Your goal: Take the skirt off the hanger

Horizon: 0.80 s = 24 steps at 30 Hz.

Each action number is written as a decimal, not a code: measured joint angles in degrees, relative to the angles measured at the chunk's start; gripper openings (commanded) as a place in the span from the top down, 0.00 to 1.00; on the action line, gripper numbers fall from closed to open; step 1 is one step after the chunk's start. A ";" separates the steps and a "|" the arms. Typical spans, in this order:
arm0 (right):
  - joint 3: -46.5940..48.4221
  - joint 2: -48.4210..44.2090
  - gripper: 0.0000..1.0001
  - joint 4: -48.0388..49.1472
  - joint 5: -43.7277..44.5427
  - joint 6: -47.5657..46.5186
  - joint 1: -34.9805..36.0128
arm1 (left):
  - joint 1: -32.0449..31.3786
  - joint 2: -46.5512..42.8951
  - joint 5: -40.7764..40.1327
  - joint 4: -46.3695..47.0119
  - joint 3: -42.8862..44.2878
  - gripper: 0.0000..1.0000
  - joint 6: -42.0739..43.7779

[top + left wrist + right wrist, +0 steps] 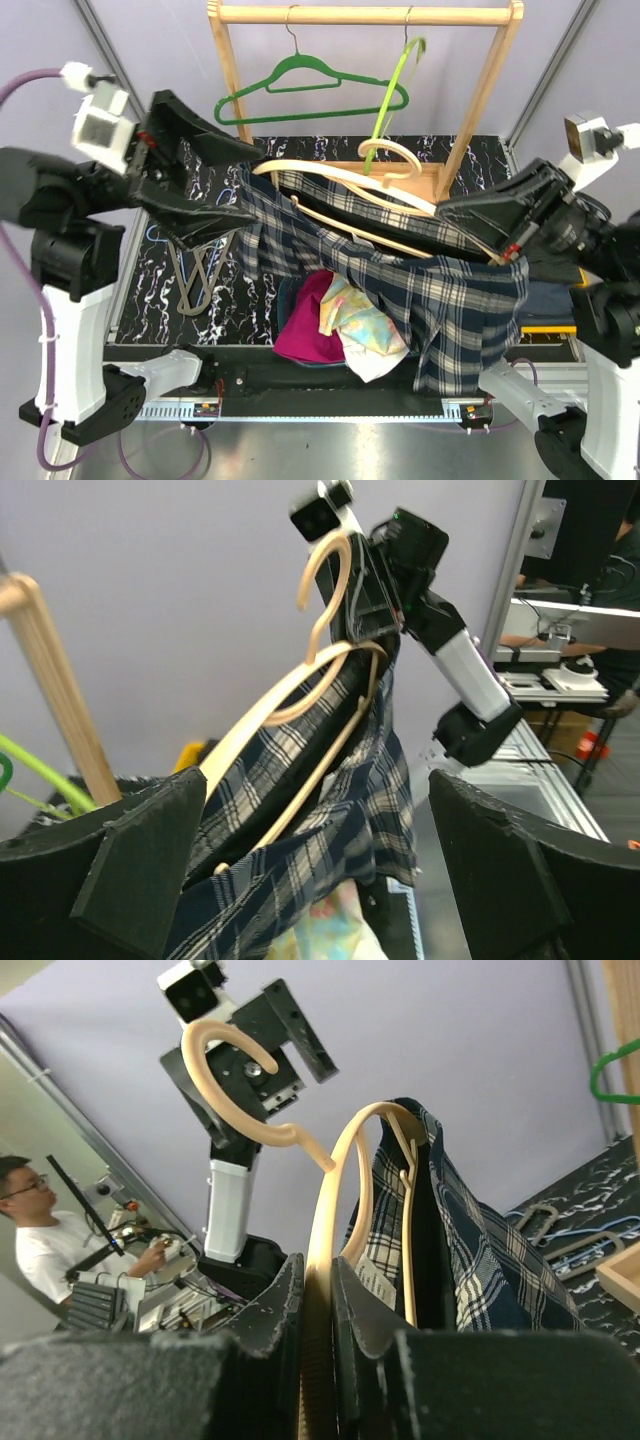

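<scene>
Top external view: right fingers (270,1310) clamped on the cream hanger (322,1230), raised above the desk (160,290). Plaid skirt (400,270) hangs on it, over a clothes pile (330,320). Left fingers (205,125) wide apart beside the skirt, holding nothing.

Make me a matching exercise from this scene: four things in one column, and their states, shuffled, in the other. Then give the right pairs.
Things
1. dark green hanger
2. plaid skirt
3. left gripper
4. cream hanger

States
A. wide open, holding nothing
B. clamped in the right gripper
C. hanging from the wooden rail
D. draped on the cream hanger

Pairs: 1-C, 2-D, 3-A, 4-B
</scene>
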 measured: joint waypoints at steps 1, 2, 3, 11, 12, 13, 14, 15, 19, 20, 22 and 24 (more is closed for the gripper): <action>-0.90 0.48 1.00 2.29 -0.68 1.44 0.00 | 0.00 0.37 0.81 0.11 -0.87 0.03 -0.13; -1.53 0.90 1.00 3.98 -1.05 2.60 0.00 | 0.00 0.50 1.40 0.09 -1.66 0.05 -0.20; -2.12 1.29 1.00 5.55 -1.38 3.69 0.00 | 0.00 0.76 1.95 0.07 -2.58 0.05 -0.13; -8.28 3.13 1.00 19.04 -5.33 11.93 0.00 | 0.07 4.13 0.48 -0.33 -4.96 0.10 3.06; -8.57 3.37 1.00 20.20 -5.42 12.57 0.00 | 0.04 4.74 0.11 -0.28 -4.31 0.10 3.28; -8.66 3.56 1.00 21.24 -5.44 13.00 0.00 | 0.04 5.31 -0.13 -0.26 -3.67 0.10 3.41; -8.66 3.76 1.00 22.45 -5.44 13.46 0.00 | 0.04 5.86 -0.37 -0.07 -2.91 0.10 3.50; -8.66 3.89 1.00 23.56 -5.44 13.77 0.00 | 0.04 6.34 -0.66 0.07 -2.43 0.10 3.72; -9.05 3.91 1.00 26.18 -5.49 14.88 0.00 | -0.50 6.60 -1.05 0.07 -2.38 0.10 3.91; -9.18 3.93 1.00 26.71 -5.46 15.02 0.00 | -0.90 6.60 -1.03 0.09 -2.45 0.12 3.91; -9.38 3.80 1.00 27.87 -5.42 15.19 0.00 | -1.81 6.12 -0.96 0.37 -3.65 0.18 4.11; -9.73 3.80 1.00 28.70 -5.38 15.17 0.00 | -2.34 4.96 -0.59 -0.24 -6.03 0.24 5.29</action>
